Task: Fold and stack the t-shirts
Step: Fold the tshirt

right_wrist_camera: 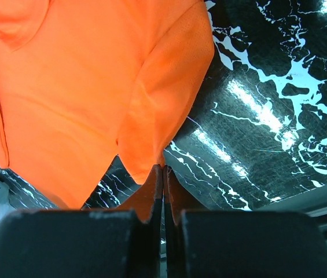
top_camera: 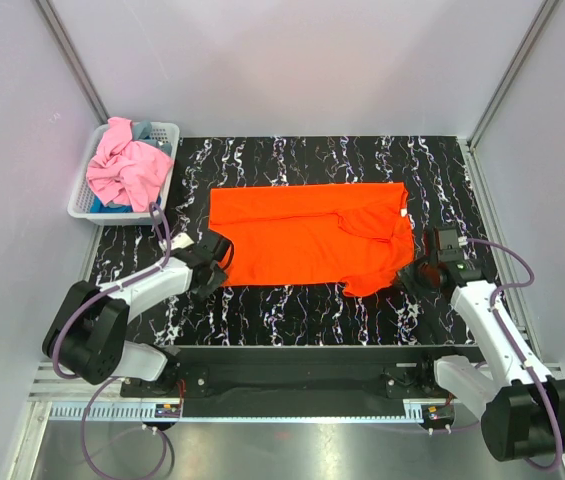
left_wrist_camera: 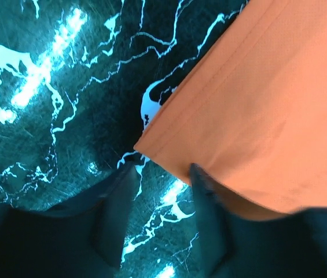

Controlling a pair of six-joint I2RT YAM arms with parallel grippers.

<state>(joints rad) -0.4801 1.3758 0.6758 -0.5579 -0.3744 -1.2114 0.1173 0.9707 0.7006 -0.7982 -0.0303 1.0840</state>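
Observation:
The orange t-shirt (top_camera: 302,240) lies spread on the black marbled table, with its right part folded over. My left gripper (top_camera: 217,262) is open at the shirt's near left corner (left_wrist_camera: 267,98). In the left wrist view (left_wrist_camera: 163,174) the corner sits just ahead of the gap and the hem touches one finger (left_wrist_camera: 209,220). My right gripper (top_camera: 412,272) is shut on the shirt's near right edge (right_wrist_camera: 76,87), pinching a point of cloth at its tips (right_wrist_camera: 163,169). The pink t-shirt (top_camera: 127,170) lies crumpled in the basket, with blue-grey cloth (top_camera: 144,130) under it.
The white lattice basket (top_camera: 167,130) stands at the table's far left corner. Grey walls close in the back and both sides. The table's marbled surface (top_camera: 292,310) shows in front of the shirt, and a metal rail runs along the near edge.

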